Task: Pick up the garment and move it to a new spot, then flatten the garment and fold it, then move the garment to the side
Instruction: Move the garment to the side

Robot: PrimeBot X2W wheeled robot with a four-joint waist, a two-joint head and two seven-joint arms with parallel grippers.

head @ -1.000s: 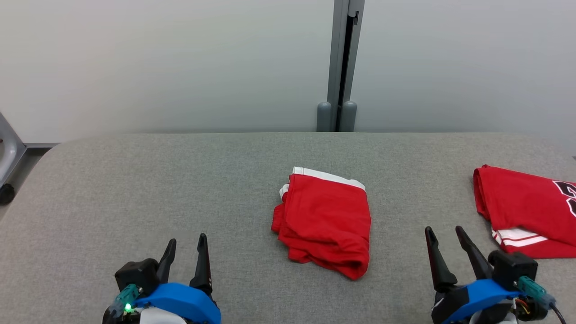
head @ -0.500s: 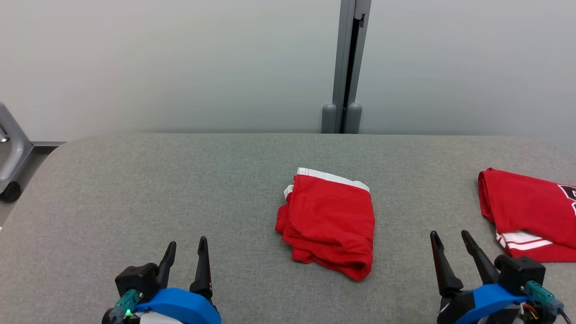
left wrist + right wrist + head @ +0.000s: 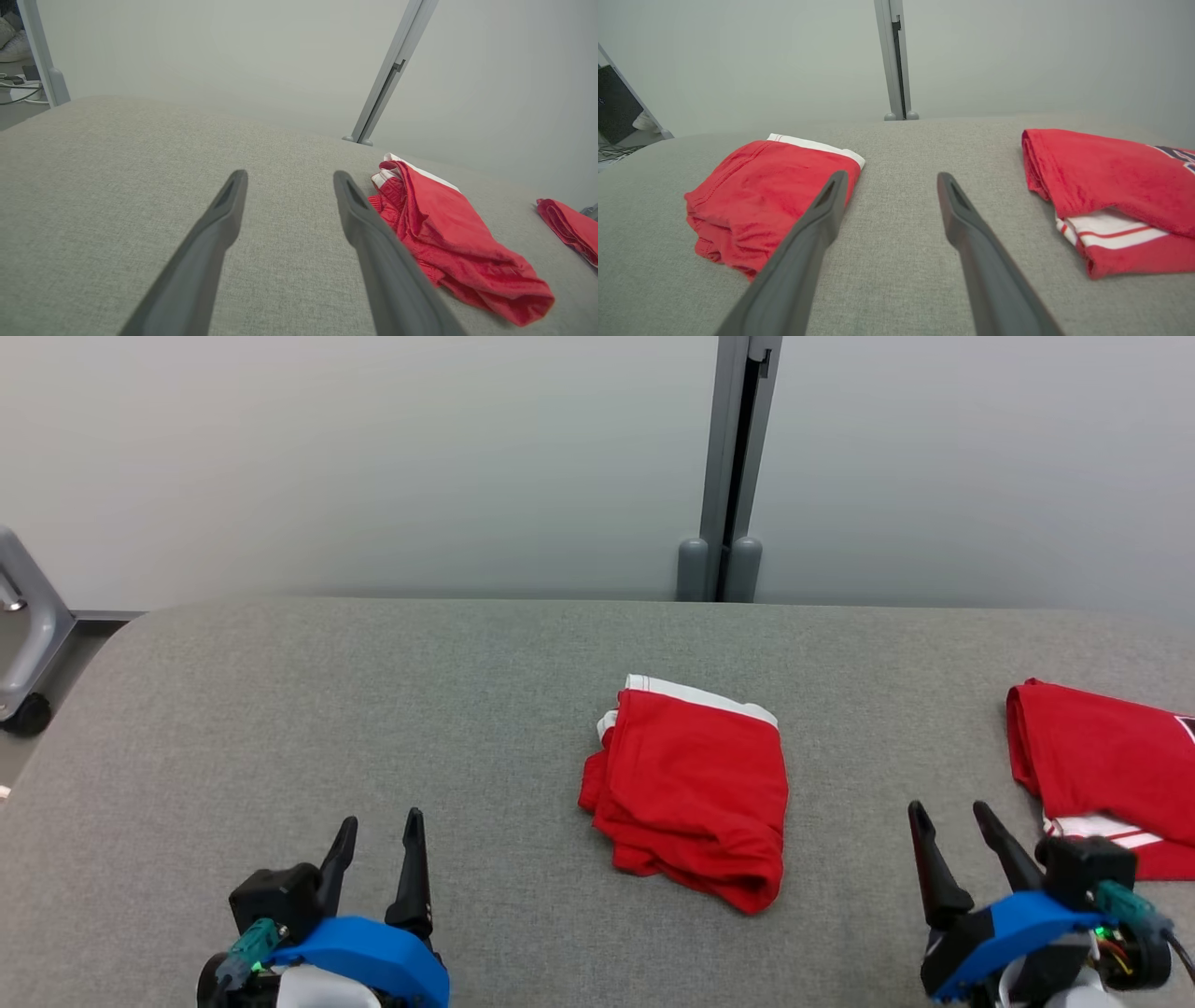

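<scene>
Head view has swung slightly left: folded red shorts [image 3: 691, 789], unmoved at the gray table's [image 3: 280, 709] middle, and red jersey [image 3: 1102, 756] by its right edge appear further right. Left gripper [image 3: 380, 821] and right gripper [image 3: 949, 807] stay spread, empty.

The head view looks forward and down over the grey surface [image 3: 280, 709] from its near edge, while both low wrist views face its far edge, sharing the folded red garment [image 3: 691, 784].

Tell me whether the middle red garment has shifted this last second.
No. The middle red garment keeps its offset from the grey post; both slid right together in the head view, so the camera moved.
</scene>
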